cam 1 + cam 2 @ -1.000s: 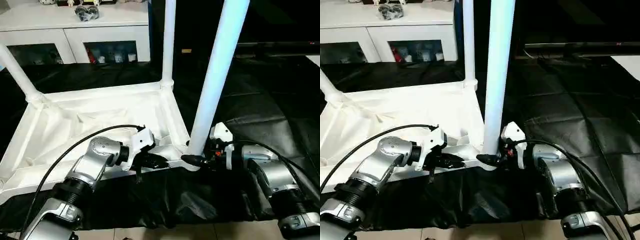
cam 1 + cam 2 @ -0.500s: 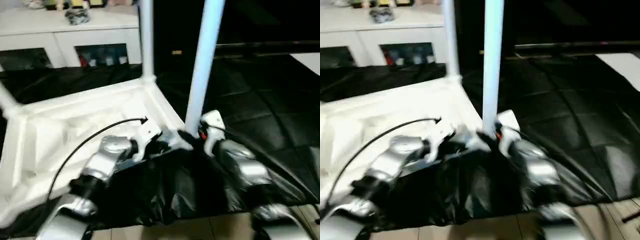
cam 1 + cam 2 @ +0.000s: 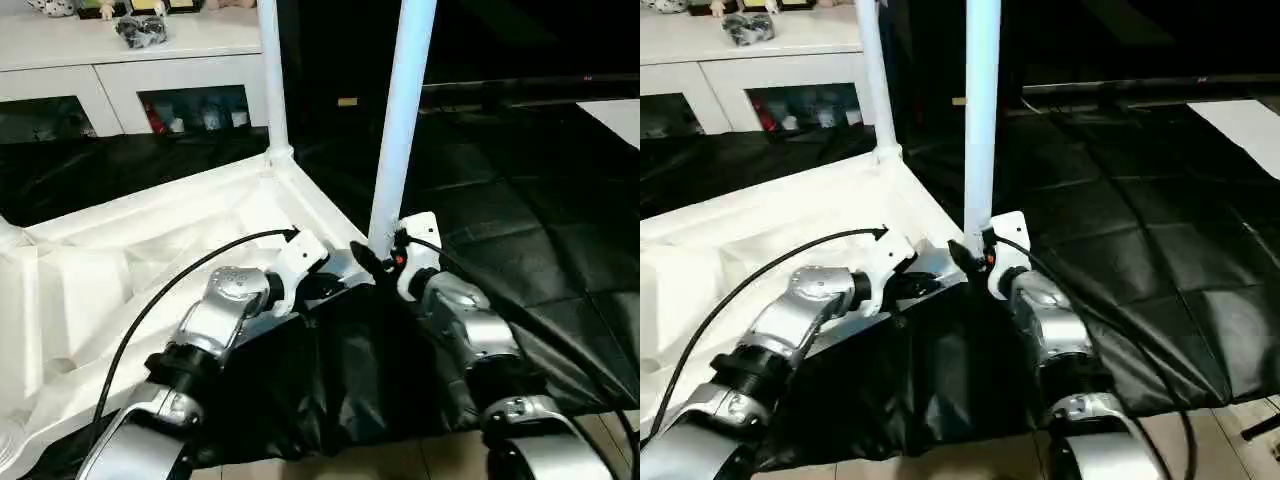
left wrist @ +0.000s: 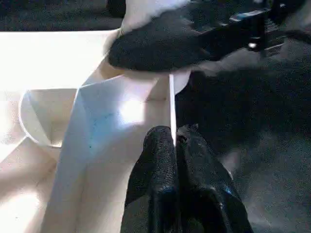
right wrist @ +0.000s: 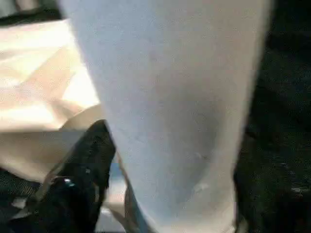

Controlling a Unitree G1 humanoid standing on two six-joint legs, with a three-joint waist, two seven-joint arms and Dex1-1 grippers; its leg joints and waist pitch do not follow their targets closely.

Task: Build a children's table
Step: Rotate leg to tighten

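The children's table lies upside down on a black sheet, its ribbed white top (image 3: pixel 150 230) facing up. A far leg (image 3: pixel 272 80) stands in its corner socket. A near leg (image 3: pixel 400 120) rises from the corner closest to me. My right gripper (image 3: pixel 372 262) is partly open around that leg just above its base; the leg (image 5: pixel 175 97) looms large in the right wrist view with one black finger (image 5: pixel 85 177) beside it. My left gripper (image 3: pixel 325 287) is shut on the top's thin near rim, pinched between its fingers (image 4: pixel 160 145) next to that corner socket.
A white cabinet with glass doors (image 3: pixel 150 80) stands behind the table. The black sheet (image 3: pixel 520 230) covers the floor to the right. Pale floor tiles (image 3: pixel 400 460) show at the near edge. A black cable (image 3: pixel 160 300) loops over my left forearm.
The whole picture has shifted, so the camera moved. The left gripper keeps its hold. The near leg leans less to the right than a second ago.
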